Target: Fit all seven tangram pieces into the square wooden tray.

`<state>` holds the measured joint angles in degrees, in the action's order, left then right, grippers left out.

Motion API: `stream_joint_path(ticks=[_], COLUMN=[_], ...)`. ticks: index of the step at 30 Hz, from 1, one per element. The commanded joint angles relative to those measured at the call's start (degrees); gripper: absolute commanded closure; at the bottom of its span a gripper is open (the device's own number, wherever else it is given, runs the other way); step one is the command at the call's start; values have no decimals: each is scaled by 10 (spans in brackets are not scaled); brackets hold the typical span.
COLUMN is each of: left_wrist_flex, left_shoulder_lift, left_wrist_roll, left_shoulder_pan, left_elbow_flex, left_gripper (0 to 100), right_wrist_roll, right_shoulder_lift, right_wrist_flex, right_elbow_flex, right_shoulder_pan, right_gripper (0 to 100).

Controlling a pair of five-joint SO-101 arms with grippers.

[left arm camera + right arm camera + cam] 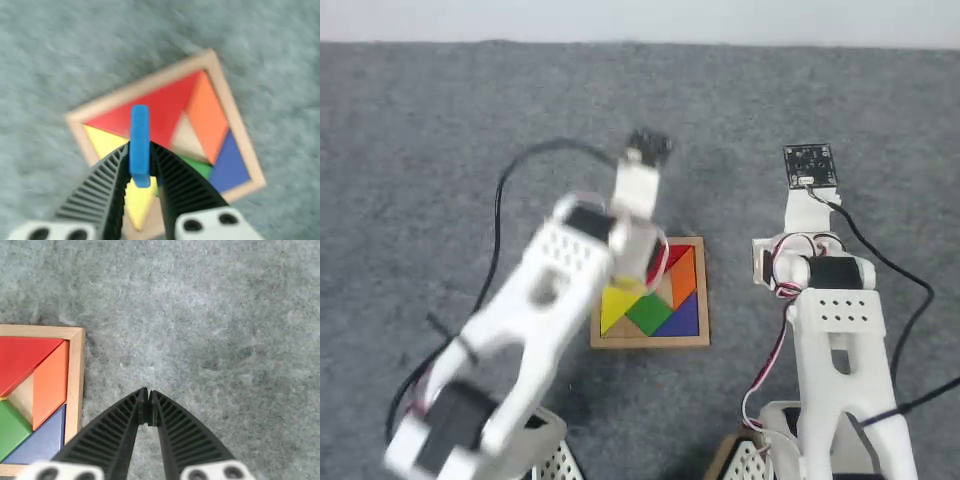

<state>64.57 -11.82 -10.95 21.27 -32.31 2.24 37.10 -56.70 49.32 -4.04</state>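
Left claw (140, 151) clamped on blue piece (140, 131), held on edge above tray (140, 86) | right claw (148, 401) closed, empty, over grey surface (215, 315) just beside tray

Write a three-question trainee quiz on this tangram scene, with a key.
1. True or false: the right gripper holds a tangram piece.
2. What colour is the held piece in the left gripper? A red, B light blue, C green.
3. Fill in: along the wooden tray edge, the orange piece sits between the red piece and the ___ piece.
Key: 1 false; 2 B; 3 dark blue piece.
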Motion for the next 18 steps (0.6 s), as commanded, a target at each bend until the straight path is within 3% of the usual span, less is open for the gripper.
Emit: stream_joint_path(ticks=[1,7,11,18], left_wrist_flex=[-73,-93,-156,-158], left_shoulder_lift=[-140,-130,-43,60], left_wrist_roll=[-51,-52,-56,-107], left_shoulder_pan=[67,95,99,90], left_elbow_flex=[-114,-124,-137,-86], left_gripper=[988,988,988,988], right_wrist_roll=[7,7,7,7], right_shoulder_lift=[16,14,14,14], right_wrist_flex=[11,11,12,11], right_elbow_flex=[-4,-4,-4,-4], right_shoulder_pan=[6,6,5,5], right_gripper=[989,989,989,989])
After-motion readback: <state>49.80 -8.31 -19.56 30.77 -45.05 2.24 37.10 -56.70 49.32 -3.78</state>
